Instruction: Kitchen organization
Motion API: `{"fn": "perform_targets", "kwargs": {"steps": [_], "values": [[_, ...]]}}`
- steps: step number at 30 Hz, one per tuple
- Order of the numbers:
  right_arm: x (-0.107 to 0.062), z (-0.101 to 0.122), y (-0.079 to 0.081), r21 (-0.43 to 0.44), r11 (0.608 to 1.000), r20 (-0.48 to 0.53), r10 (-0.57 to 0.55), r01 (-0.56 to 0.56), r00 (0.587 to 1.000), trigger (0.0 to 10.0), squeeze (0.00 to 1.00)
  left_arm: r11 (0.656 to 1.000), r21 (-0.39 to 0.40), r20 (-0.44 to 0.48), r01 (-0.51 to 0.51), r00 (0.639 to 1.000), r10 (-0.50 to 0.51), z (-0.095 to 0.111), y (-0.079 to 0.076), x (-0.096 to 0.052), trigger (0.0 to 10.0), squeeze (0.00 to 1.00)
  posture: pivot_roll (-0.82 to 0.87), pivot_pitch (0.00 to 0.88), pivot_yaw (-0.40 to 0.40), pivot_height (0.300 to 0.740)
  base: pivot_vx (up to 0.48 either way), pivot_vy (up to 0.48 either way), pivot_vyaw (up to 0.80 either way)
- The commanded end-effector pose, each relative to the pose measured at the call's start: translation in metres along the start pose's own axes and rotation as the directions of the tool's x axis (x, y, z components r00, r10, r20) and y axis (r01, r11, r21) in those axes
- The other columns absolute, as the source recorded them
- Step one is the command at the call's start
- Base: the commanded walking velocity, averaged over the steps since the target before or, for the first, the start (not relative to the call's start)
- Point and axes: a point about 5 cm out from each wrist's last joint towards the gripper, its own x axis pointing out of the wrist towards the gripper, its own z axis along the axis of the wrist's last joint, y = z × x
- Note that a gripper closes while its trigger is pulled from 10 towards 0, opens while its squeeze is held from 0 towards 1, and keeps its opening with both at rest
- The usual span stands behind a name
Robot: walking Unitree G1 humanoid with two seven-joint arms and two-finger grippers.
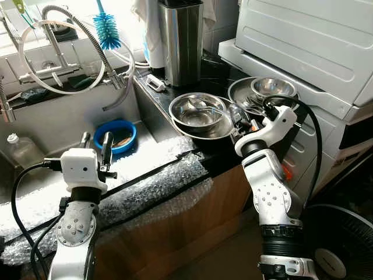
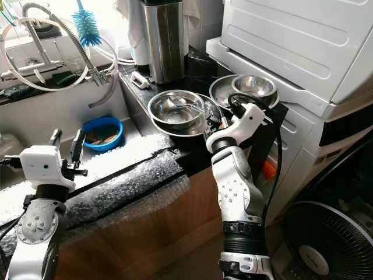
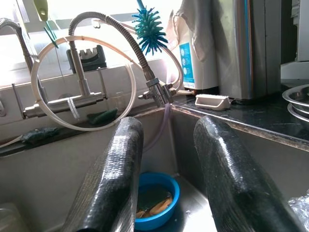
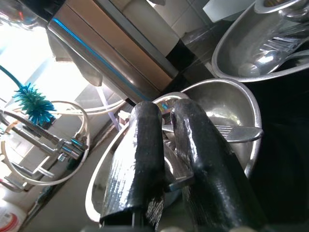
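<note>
My right gripper (image 1: pixel 242 121) rests at the near rim of a steel bowl (image 1: pixel 197 111) that sits in a wider steel dish (image 1: pixel 220 132) on the black counter. In the right wrist view its fingers (image 4: pixel 145 145) are shut on the handle of a metal utensil (image 4: pixel 236 131) lying in the bowl. A second stack of steel bowls (image 1: pixel 271 87) stands behind it. My left gripper (image 1: pixel 96 146) is open with nothing between its fingers, held about level above the sink's front edge. A blue bowl (image 1: pixel 115 135) with scraps sits in the sink beyond it.
A spring-hose tap (image 1: pixel 76 29) and blue brush (image 1: pixel 106 29) rise behind the sink. A tall steel canister (image 1: pixel 182 41) stands at the counter's back. Bubble wrap (image 1: pixel 163 175) covers the front edge. A white appliance (image 1: pixel 315 41) is on the right, a fan (image 1: pixel 344 245) on the floor.
</note>
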Motion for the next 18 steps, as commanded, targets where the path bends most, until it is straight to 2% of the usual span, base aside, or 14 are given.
{"fn": "perform_targets", "kwargs": {"steps": [1,4,7,13,18], "values": [[0.002,0.003,0.013,-0.095,0.995,-0.003,0.042,-0.042,0.999,10.0,0.0,1.0,0.021,0.015,0.016,1.0,-0.016,0.005,0.0,0.002,10.0,0.0,-0.11,0.0,0.054,0.74,0.0,0.0,0.0],[0.001,0.0,0.013,-0.253,0.966,-0.033,0.05,-0.057,0.998,10.0,0.0,1.0,0.019,0.013,0.016,1.0,-0.016,0.004,0.0,0.002,10.0,0.0,-0.12,0.0,0.055,0.74,0.0,0.0,0.0],[0.001,-0.002,0.015,-0.369,0.925,-0.058,0.079,-0.095,0.995,10.0,0.0,1.0,0.016,0.013,0.016,1.0,-0.016,0.004,-0.001,0.002,10.0,0.0,-0.12,0.0,0.055,0.74,0.0,0.0,0.0],[0.0,-0.004,0.018,-0.413,0.903,-0.069,0.095,-0.115,0.993,10.0,0.0,1.0,0.014,0.013,0.016,1.0,-0.016,0.004,-0.001,0.002,10.0,0.0,-0.12,0.0,0.053,0.74,0.0,0.0,0.0],[-0.001,-0.009,0.02,-0.481,0.864,-0.096,0.117,-0.149,0.989,10.0,0.0,1.0,0.015,0.013,0.014,1.0,-0.014,0.004,-0.001,0.001,10.0,0.0,-0.12,0.0,0.052,0.74,0.0,0.0,0.0]]}}
